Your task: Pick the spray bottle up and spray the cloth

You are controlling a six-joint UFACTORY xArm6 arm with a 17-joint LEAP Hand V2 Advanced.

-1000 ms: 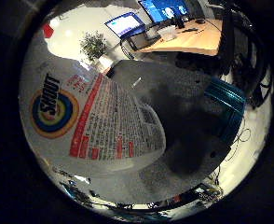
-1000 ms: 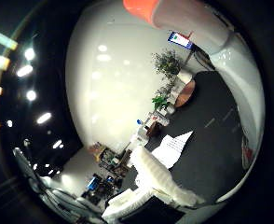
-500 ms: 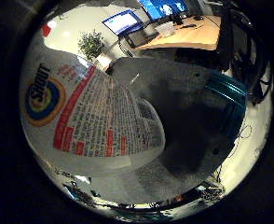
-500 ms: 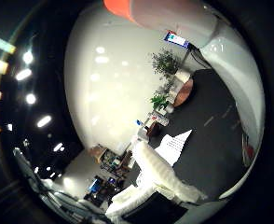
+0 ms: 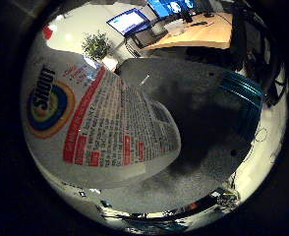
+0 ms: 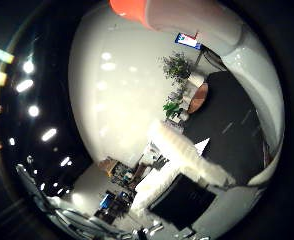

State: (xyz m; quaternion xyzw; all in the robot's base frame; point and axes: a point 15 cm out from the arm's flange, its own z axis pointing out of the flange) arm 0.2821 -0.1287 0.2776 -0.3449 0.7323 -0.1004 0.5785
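Filling view: spray bottle [image 5: 100, 123], tilted.

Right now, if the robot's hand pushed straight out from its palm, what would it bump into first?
The spray bottle: its labelled body fills much of the little-finger-side view, so it sits close against the palm. Beyond it lies the grey mat, though depth is uncertain.

The spray bottle [image 5: 100, 123] has a white label with one large dark-blue word set across coloured rings. Beside that word run red bands and columns of print too fine to read. The monitor [image 5: 127, 20] beyond the bottle shows nothing legible.
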